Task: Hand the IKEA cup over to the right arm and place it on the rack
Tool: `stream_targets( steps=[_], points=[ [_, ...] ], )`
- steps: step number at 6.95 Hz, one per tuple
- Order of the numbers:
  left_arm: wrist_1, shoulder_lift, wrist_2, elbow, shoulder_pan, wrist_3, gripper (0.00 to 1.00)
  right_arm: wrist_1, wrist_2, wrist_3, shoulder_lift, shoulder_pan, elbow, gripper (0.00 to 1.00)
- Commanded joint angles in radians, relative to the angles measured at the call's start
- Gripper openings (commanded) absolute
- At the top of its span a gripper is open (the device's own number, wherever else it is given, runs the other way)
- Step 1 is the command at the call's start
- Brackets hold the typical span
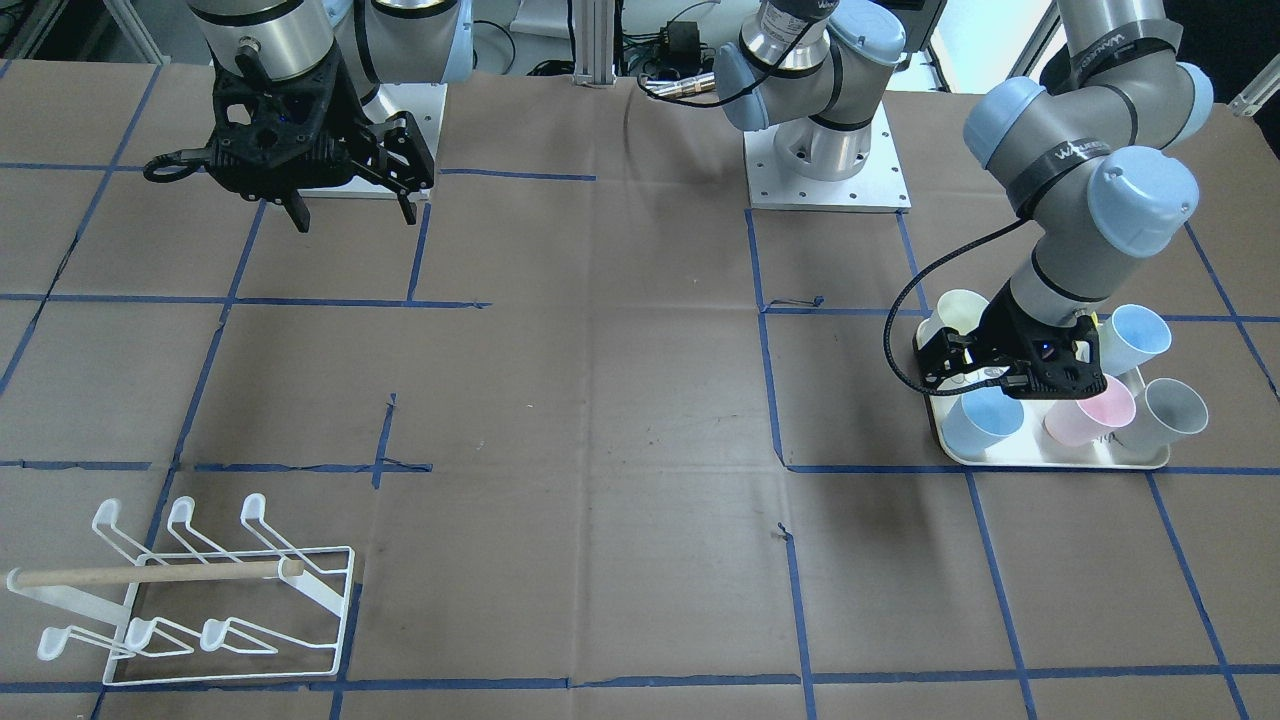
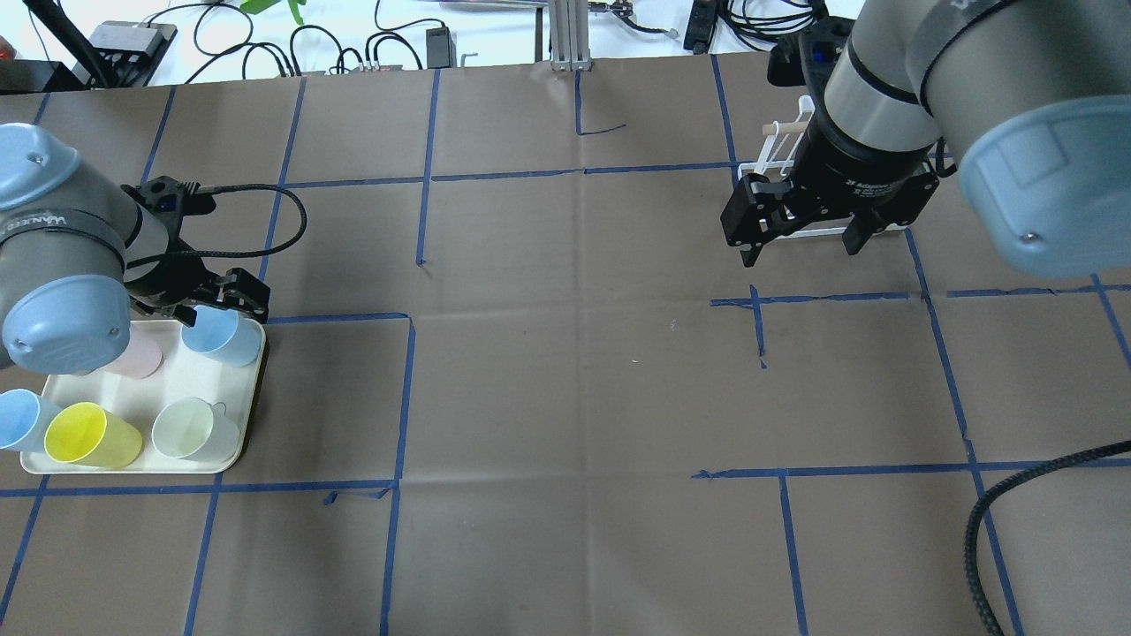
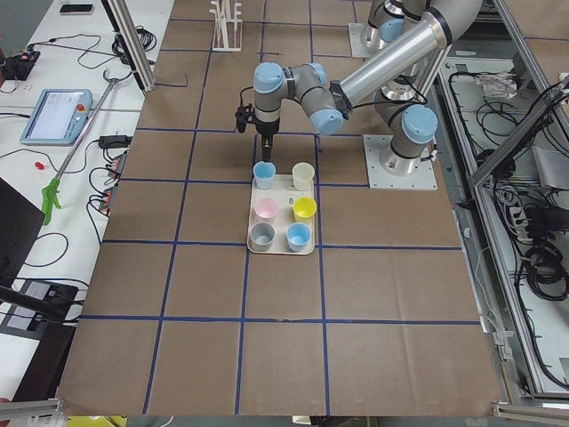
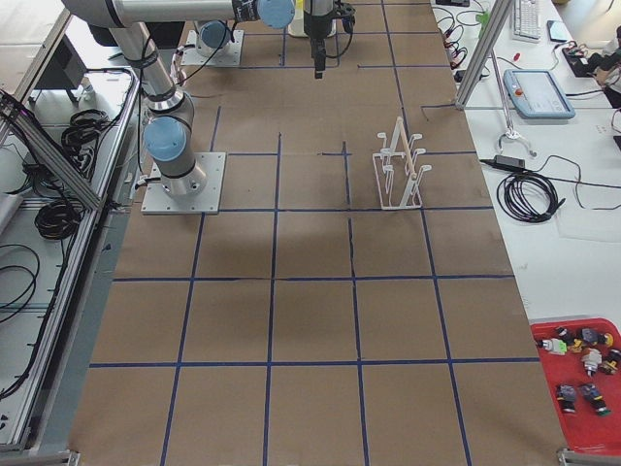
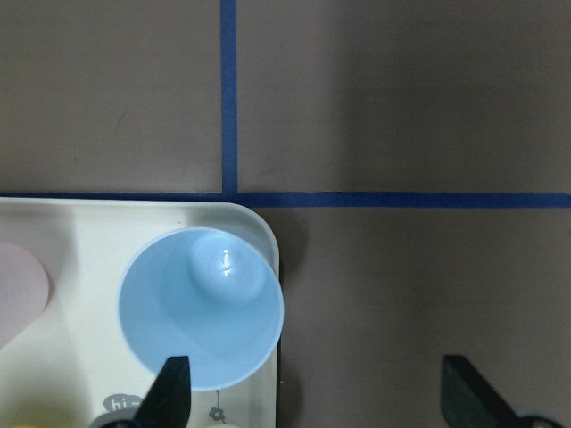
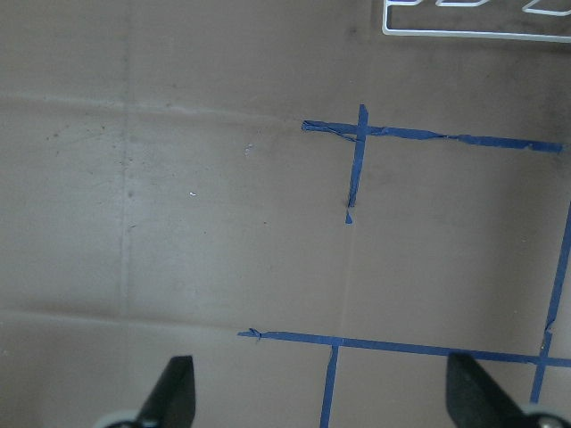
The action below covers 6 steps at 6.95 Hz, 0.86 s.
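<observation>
Several IKEA cups stand on a cream tray [image 2: 177,382]. My left gripper [image 2: 221,309] is open and hangs just above the light-blue cup [image 2: 216,336] at the tray's far corner. In the left wrist view the blue cup [image 5: 201,308] is upright with its mouth up. One fingertip [image 5: 171,392] is over its rim and the other is over the table, outside the cup and off the tray. My right gripper [image 2: 802,249] is open and empty, high above the table near the white wire rack [image 1: 200,590]. The rack holds no cup.
The tray [image 1: 1050,462] also carries a pink cup [image 1: 1090,412], a grey cup [image 1: 1170,410], a second blue cup [image 1: 1135,338], a cream cup [image 1: 958,312] and a yellow cup [image 2: 93,435]. Brown table with blue tape lines lies between tray and rack.
</observation>
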Motion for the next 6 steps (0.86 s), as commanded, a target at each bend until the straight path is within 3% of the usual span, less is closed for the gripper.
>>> stream_targets(
  steps=[1, 6],
  points=[
    [0.019, -0.049, 0.005, -0.012, 0.000, 0.000, 0.99, 0.000, 0.002, 0.000, 0.000, 0.000, -0.001, 1.00],
    [0.017, -0.077, 0.014, -0.016, 0.005, -0.001, 0.99, 0.000, 0.002, 0.000, 0.000, 0.000, -0.001, 1.00]
  ],
)
